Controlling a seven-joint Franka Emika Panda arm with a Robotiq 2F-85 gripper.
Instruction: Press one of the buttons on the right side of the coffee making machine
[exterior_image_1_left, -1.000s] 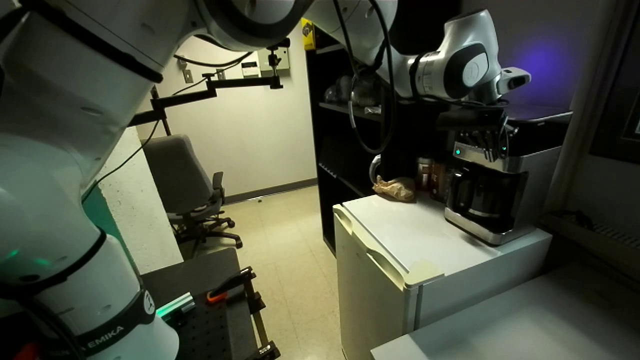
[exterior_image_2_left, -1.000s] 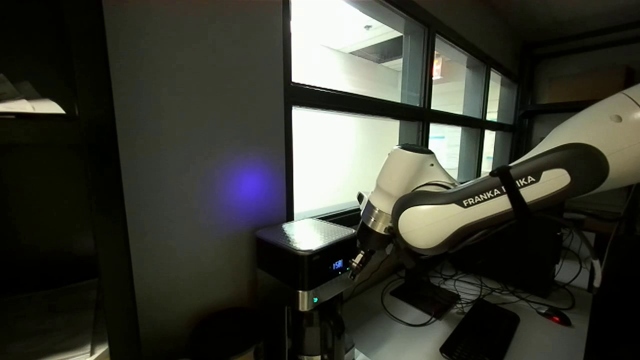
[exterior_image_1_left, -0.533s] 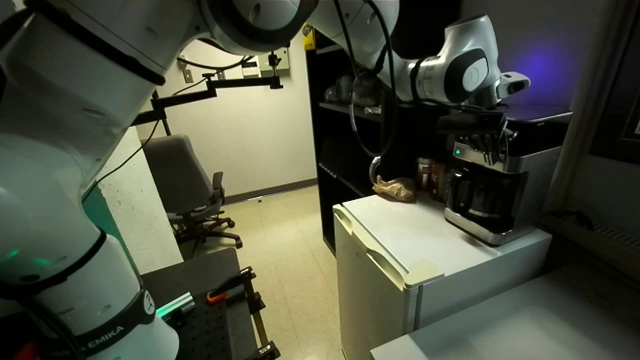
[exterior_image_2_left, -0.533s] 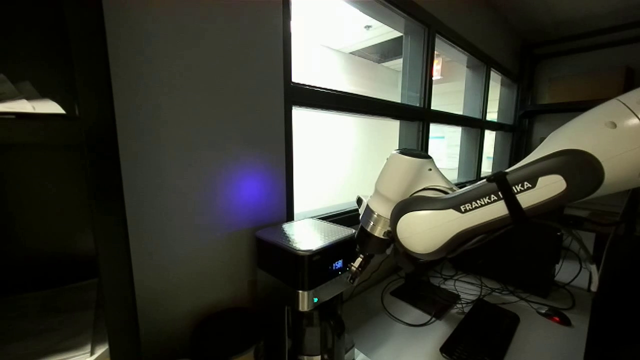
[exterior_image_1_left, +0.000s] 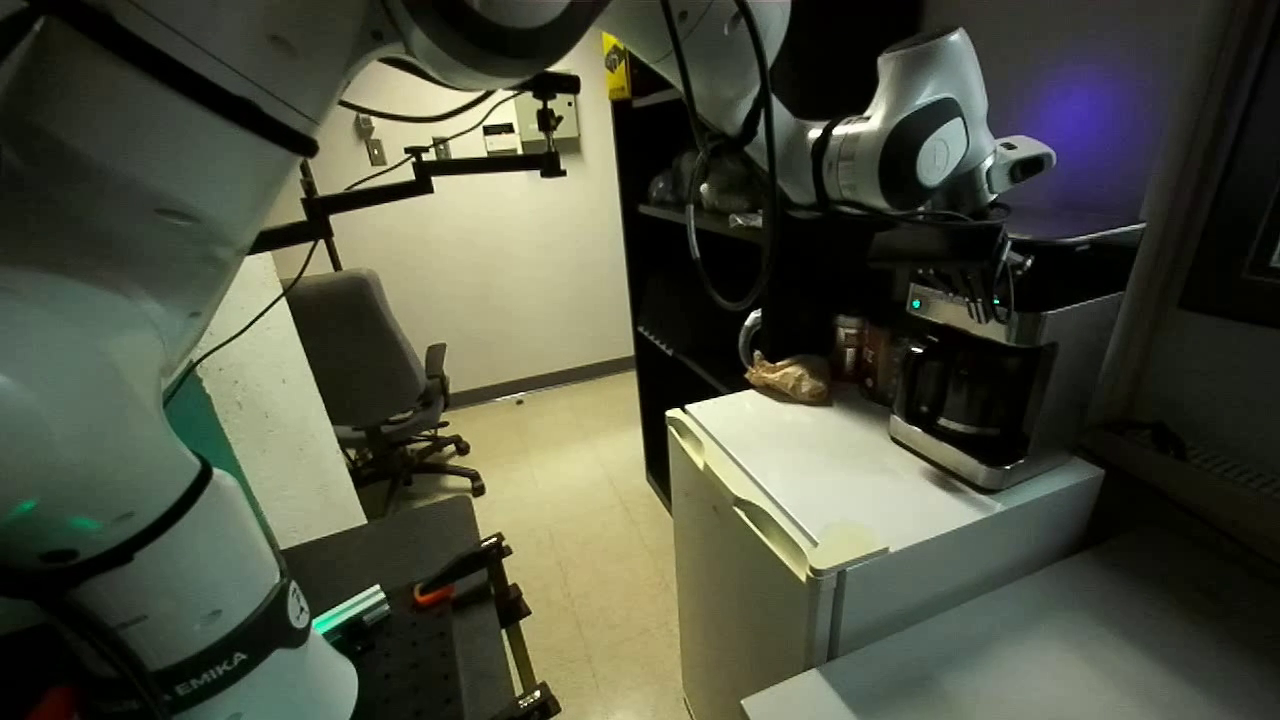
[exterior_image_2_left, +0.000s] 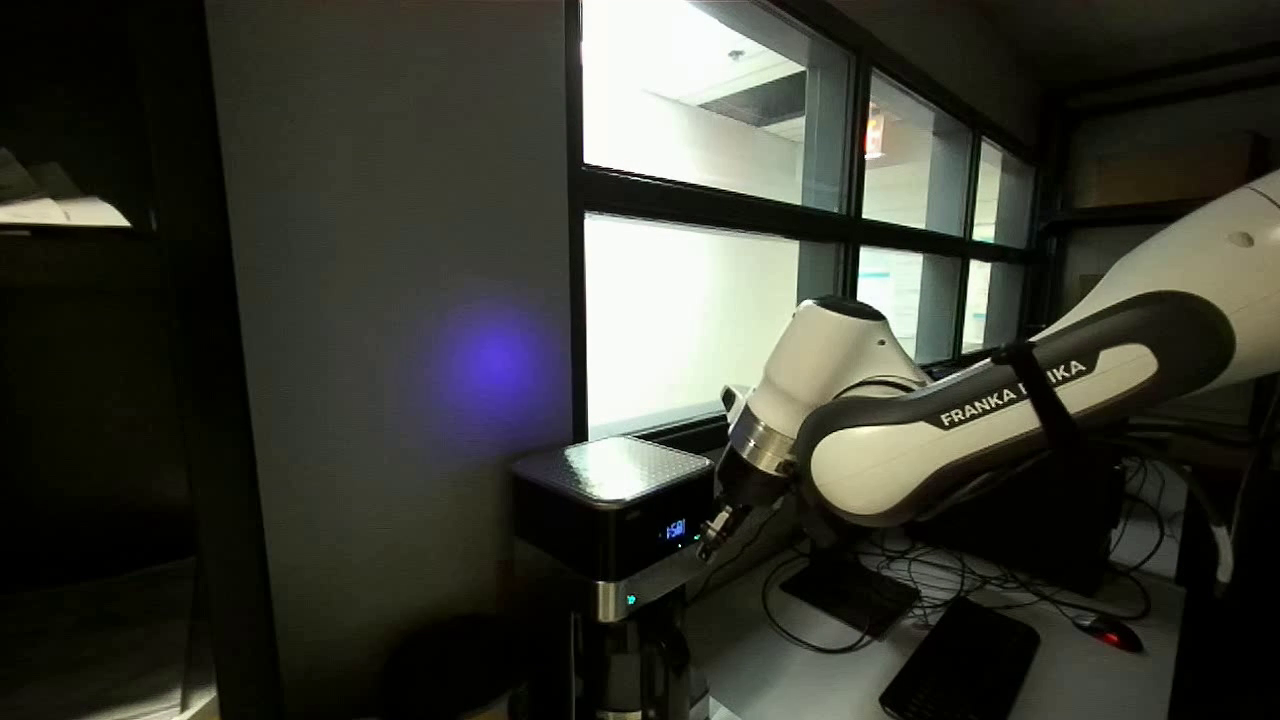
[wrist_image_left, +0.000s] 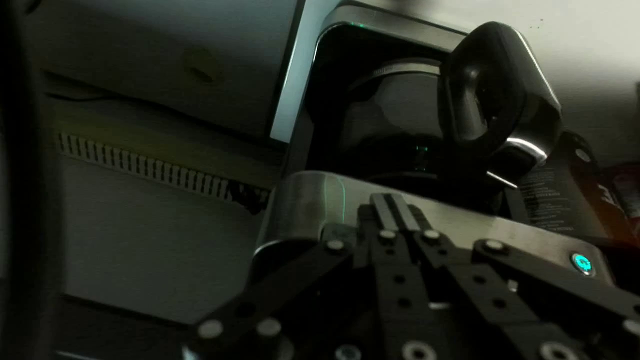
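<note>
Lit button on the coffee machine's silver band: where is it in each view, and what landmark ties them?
In an exterior view: lit button, right of centre, slightly above half height.
In an exterior view: lit button, low, close to mid-width.
In the wrist view: lit button, lower right.
Shared landmark: silver band; the button is near its left end in both exterior views, near its right end in the wrist view.

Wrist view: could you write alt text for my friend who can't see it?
A robot's closed gripper covers part of a silver-fronted coffee maker; whether it touches is unclear. A dark carafe appears above, and a turquoise-lit button glows at right.
</note>
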